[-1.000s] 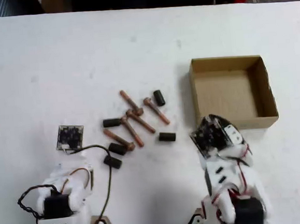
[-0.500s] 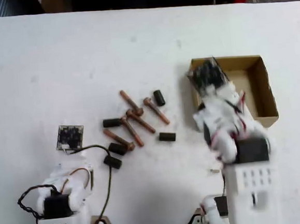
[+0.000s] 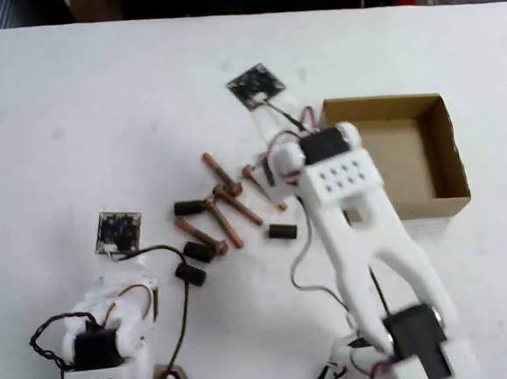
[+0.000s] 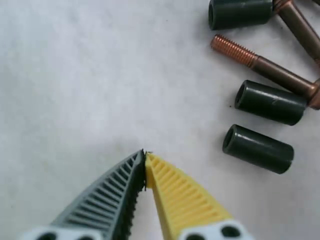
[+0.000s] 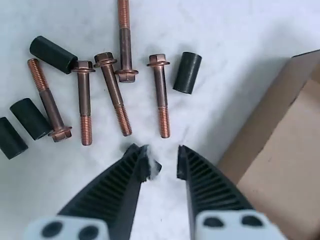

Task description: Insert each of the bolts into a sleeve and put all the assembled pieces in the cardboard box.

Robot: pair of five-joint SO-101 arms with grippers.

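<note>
Right wrist view has my right claw (image 5: 162, 161) apart beside 5 crowded bolts (image 5: 160, 95), so I risk scattering neighbours; left claw (image 4: 145, 159) is together.

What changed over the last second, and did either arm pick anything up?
The right arm swung out from the near corner of the cardboard box, across it, toward the bolts. The right end effector is now open and empty, pointing at them. Nothing was picked up. The left end effector, shut, along with the bolts, the sleeves and the box, stayed put.
</note>
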